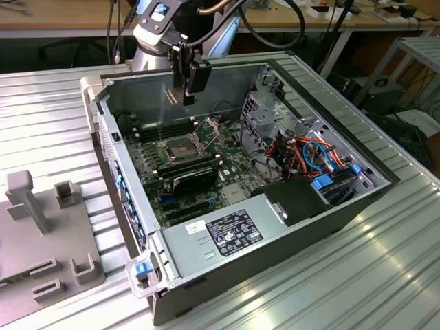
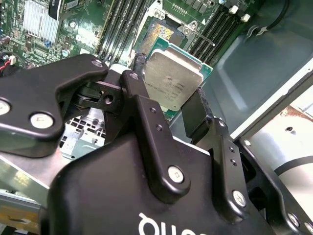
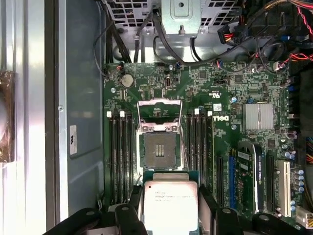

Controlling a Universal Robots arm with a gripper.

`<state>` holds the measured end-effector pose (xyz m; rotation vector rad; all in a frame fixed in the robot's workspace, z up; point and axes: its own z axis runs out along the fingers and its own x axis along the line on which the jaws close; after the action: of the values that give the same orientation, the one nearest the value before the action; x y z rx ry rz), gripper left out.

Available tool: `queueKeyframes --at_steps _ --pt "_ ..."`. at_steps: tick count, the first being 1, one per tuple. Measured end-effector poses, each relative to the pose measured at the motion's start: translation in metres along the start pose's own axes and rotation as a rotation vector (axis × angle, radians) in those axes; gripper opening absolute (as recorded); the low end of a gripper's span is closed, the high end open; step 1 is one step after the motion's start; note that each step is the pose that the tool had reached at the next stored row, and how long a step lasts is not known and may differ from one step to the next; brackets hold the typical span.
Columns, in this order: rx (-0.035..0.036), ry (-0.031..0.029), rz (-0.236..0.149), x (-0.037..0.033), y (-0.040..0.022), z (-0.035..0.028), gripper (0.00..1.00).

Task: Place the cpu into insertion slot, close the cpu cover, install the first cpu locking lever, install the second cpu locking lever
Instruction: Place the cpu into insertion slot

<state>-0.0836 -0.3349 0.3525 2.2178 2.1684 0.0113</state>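
While the arm hangs inside the open computer case [image 1: 227, 79], its gripper [image 2: 168, 93] is clenched on the chip [image 2: 172, 78]. The black fingers [image 2: 194, 115] press two opposite edges, and the jaws are parted only by the chip's width. In both wrist views the chip shows its silvery face with a green rim around it, and it is held clear of the green board [image 3: 234, 98].

In the exterior view the gripper [image 1: 185, 96] sits at about 12 o'clock from the socket [image 1: 180, 146], well above it and not touching. In the first wrist view the socket [image 3: 159, 151] lies bare, dark grey in the middle, between rows of black memory slots [image 3: 121, 152]. It lies between the held chip [image 3: 169, 203] and the cover [image 3: 159, 115], which is open. In the exterior view the cover [image 1: 206, 127] stands up at about 2 o'clock from the socket.
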Motion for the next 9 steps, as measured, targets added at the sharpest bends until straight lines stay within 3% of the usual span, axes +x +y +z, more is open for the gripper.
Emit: queueKeyframes --at_steps 9 --pt "-0.0006 0.0009 -0.027 0.0001 0.0009 0.0032 0.55"
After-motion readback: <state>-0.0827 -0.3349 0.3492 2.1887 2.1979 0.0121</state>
